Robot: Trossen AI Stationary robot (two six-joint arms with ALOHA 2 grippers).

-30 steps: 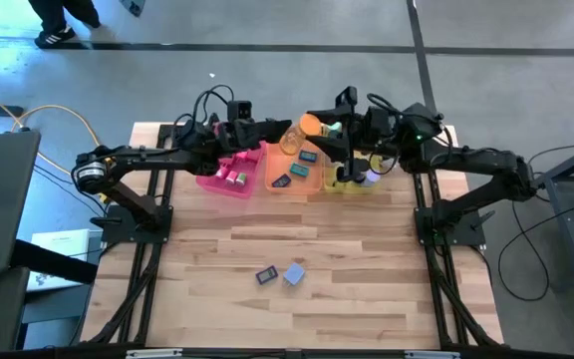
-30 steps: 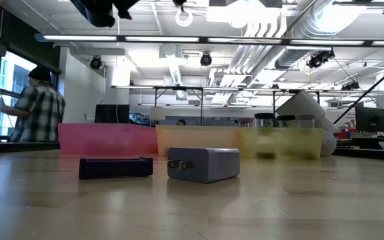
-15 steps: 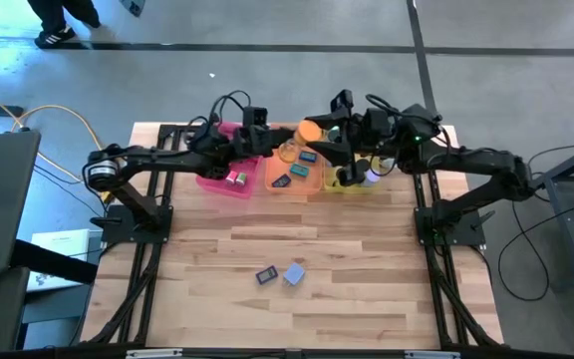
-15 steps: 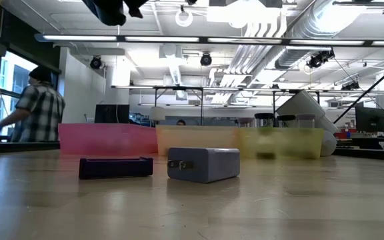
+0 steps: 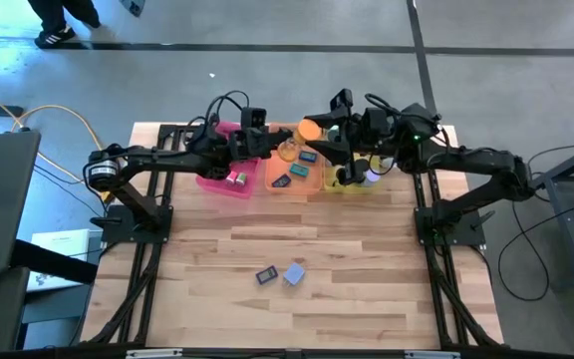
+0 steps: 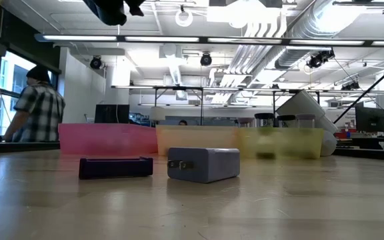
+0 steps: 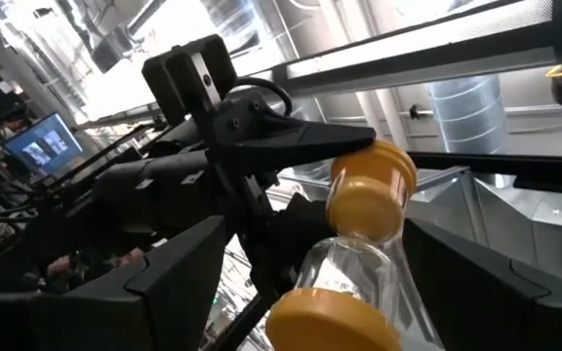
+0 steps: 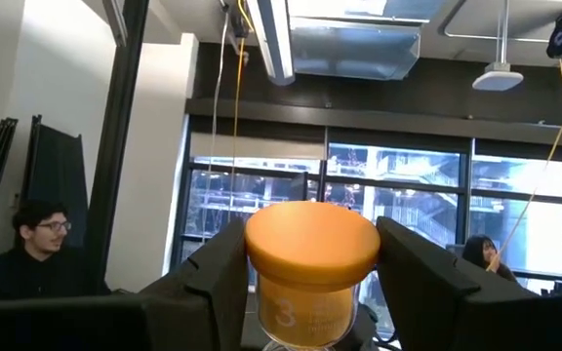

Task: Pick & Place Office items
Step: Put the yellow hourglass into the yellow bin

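Digit "3" marks the orange-capped hourglass (image 8: 311,268) gripped by the right end effector (image 5: 314,133); left end effector (image 5: 267,143) open.

The right gripper (image 7: 354,146) is clamping an orange-capped clear hourglass (image 7: 359,244), which is sitting between the left gripper's spread fingers (image 7: 164,283).

Three trays (image 5: 289,179) side by side at the table's (image 5: 347,259) far edge — two items (image 5: 281,274) near its front.

Bright, from ceiling strip lights (image 6: 179,38); soft glare on desk (image 6: 259,207); far trays blurred; wrist views backlit.
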